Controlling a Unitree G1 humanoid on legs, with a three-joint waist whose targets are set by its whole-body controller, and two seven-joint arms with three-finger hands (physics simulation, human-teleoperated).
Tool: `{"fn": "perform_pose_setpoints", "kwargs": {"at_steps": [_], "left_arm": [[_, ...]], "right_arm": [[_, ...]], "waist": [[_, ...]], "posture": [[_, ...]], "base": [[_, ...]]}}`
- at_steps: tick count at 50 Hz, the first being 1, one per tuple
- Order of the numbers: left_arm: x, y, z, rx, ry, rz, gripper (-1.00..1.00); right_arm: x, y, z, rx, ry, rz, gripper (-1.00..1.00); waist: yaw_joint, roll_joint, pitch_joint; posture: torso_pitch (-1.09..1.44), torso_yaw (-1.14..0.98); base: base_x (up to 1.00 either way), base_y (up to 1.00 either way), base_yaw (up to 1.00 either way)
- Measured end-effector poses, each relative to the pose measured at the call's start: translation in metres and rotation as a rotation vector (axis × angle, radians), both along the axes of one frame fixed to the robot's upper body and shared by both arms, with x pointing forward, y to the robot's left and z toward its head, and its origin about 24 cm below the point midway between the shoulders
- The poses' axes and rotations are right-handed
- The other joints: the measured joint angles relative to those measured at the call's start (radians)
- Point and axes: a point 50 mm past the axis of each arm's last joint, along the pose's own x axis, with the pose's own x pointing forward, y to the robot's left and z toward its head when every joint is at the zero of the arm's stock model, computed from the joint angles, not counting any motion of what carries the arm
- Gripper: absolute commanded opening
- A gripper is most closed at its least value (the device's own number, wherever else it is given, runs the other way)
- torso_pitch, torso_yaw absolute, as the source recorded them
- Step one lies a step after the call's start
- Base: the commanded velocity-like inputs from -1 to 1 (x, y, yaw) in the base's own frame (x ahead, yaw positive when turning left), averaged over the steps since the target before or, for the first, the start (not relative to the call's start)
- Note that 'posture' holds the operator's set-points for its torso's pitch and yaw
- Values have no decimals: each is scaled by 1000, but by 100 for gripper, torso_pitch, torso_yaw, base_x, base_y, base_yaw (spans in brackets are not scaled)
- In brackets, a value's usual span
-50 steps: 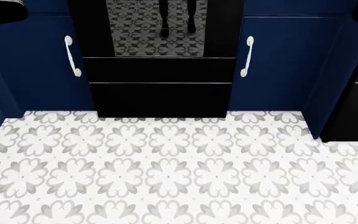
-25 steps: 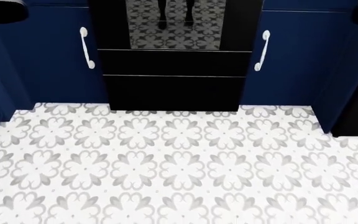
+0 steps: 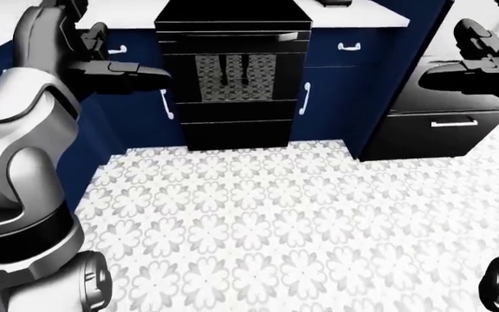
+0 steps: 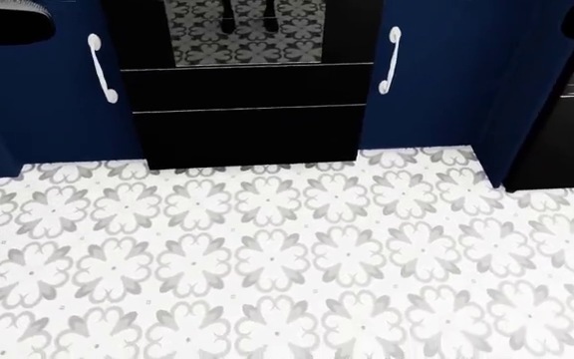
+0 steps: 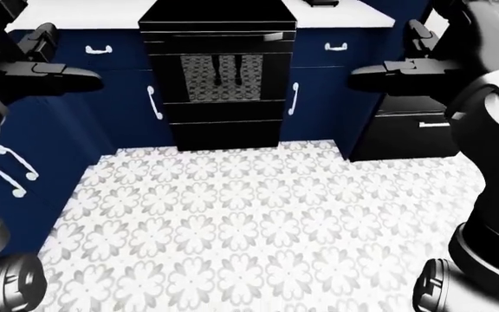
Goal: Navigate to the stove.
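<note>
The black stove (image 3: pixel 230 88) stands between navy cabinets at the top middle of the left-eye view. Its glass oven door mirrors the tiled floor and my legs. In the head view only its lower door and drawer (image 4: pixel 247 112) show at the top. My left hand (image 3: pixel 128 70) is held out at the stove's left with fingers extended and nothing in them. My right hand (image 5: pixel 388 75) is held out at the stove's right, likewise empty. Patterned floor separates me from the stove.
Navy cabinets (image 4: pixel 437 82) with white handles (image 4: pixel 390 60) flank the stove under a white counter (image 5: pixel 336 16). A black drawer unit (image 3: pixel 440 130) stands at the right beyond a navy panel. More navy cabinets (image 5: pixel 24 156) run down the left. Grey-flowered white tiles (image 4: pixel 287 262) cover the floor.
The whole head view has shifted, so the camera moved: the stove front slid right, then back left, and now sits higher in the picture. Both hands keep their pose.
</note>
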Motion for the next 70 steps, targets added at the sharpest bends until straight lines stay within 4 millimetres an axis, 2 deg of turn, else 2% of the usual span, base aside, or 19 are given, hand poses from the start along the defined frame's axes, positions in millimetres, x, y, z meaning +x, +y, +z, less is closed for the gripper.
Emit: {"fn": "perform_pose_setpoints", "kwargs": {"at_steps": [9,12,19,28,30,31,32,35,40,46,48,49,51,54,58,60,62,65,70], "left_arm": [[-1,1,2,-1,-9,1,100],[1,1,-1,-2,15,1,100],[-4,2,8,2,-40,7,100],[0,-5,2,8,-8,-29,100],[0,-4,2,5,-5,-24,100],[0,-2,2,3,-6,-17,100],[0,0,1,0,-3,-7,100],[1,6,-2,-10,13,25,100],[-2,3,4,0,-25,14,100],[-2,2,4,0,-25,9,100],[0,-1,-1,1,0,-8,100],[2,-3,-3,3,13,-17,100],[3,-5,-4,6,24,-29,100],[1,-3,0,5,4,-24,100],[-2,-1,6,5,-32,-12,100],[-2,-1,7,6,-34,-10,100],[-2,2,4,1,-25,3,100],[1,6,-3,-7,13,24,100],[-1,3,3,0,-15,13,100]], "right_arm": [[-3,3,6,9,-39,25,100],[-1,3,2,8,-17,23,100],[-5,2,9,4,-58,15,100],[-2,-4,2,17,-18,-15,100],[-2,-3,3,14,-18,-14,100],[-2,-1,4,13,-23,-8,100],[-1,1,2,12,-21,2,100],[1,5,-2,4,0,30,100],[-1,2,2,9,-19,14,100],[-3,1,5,9,-31,10,100],[-2,-2,1,19,-18,-3,100],[-1,-4,-2,24,-4,-12,100],[1,-5,-5,25,20,-21,100],[0,-3,-2,17,5,-14,100],[-1,-3,0,16,-11,-13,100],[-1,-3,0,16,-11,-13,100],[1,1,-3,15,-1,4,100],[5,5,-10,6,38,32,100],[2,4,-4,1,8,24,100]], "waist": [[4,-3,-5],[2,5,-11],[0,4,-24],[-9,35,-10],[-9,53,-10],[-6,56,-9],[1,45,-6],[9,57,-12],[6,28,-20],[17,-48,-21],[4,-30,-7],[0,-34,-4],[-5,-35,-8],[-2,-12,-12],[-8,37,-11],[-12,76,-19],[1,62,-13],[8,61,-16],[8,14,-20]], "posture": [[0,0],[0,0],[0,0],[0,0],[0,0],[0,0],[0,0],[0,0],[0,0],[0,0],[0,0],[0,0],[0,0],[0,0],[0,0],[0,0],[0,0],[0,0],[0,0]], "base": [[1,0,0],[15,0,0],[16,0,0],[16,0,0],[15,0,0],[16,0,0],[16,0,0],[16,0,0],[16,0,0],[16,0,0],[16,0,0],[17,0,0],[16,0,0],[16,0,0],[16,0,0],[16,0,0],[16,0,0],[16,0,0],[15,0,0]]}}
